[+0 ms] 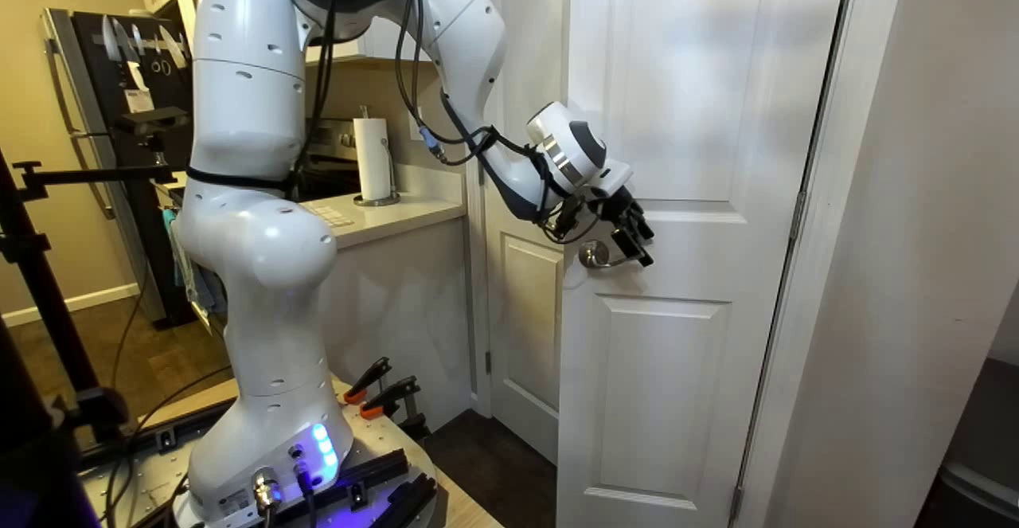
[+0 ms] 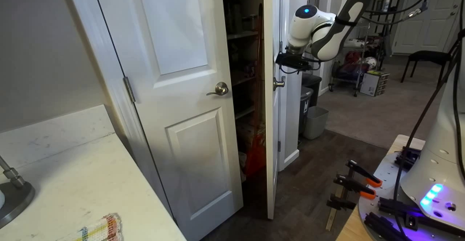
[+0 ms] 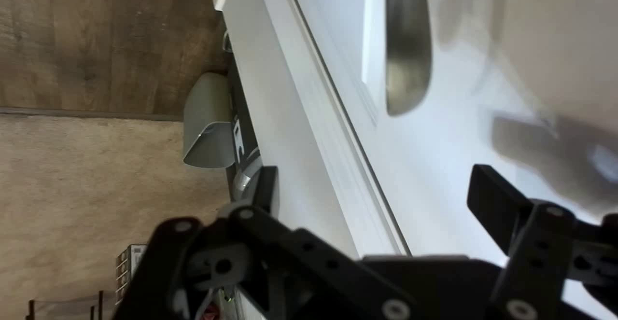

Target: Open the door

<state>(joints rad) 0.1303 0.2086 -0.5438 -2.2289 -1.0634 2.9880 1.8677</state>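
Observation:
The door [image 1: 653,400] is a tall white panelled leaf, standing ajar with its free edge swung out, as an exterior view of the door's edge [image 2: 269,132] makes plain. Its silver lever handle [image 1: 595,255] sits near that edge. Close to the lever's end is my gripper [image 1: 635,237], one black finger overlapping it in that view; whether they touch I cannot tell. In the wrist view my gripper [image 3: 379,197] is open, fingers wide apart with nothing between the pads [image 3: 495,204]. The lever [image 3: 408,59] appears beyond and above the gap, not held.
A matching white leaf [image 2: 189,124] with its own handle [image 2: 219,88] stands beside the gap, where closet shelves [image 2: 241,35] show. The door frame [image 1: 836,273] and wall lie at the hinge side. A counter [image 1: 398,221], clamps [image 1: 390,393] and a grey bin [image 2: 315,123] are nearby.

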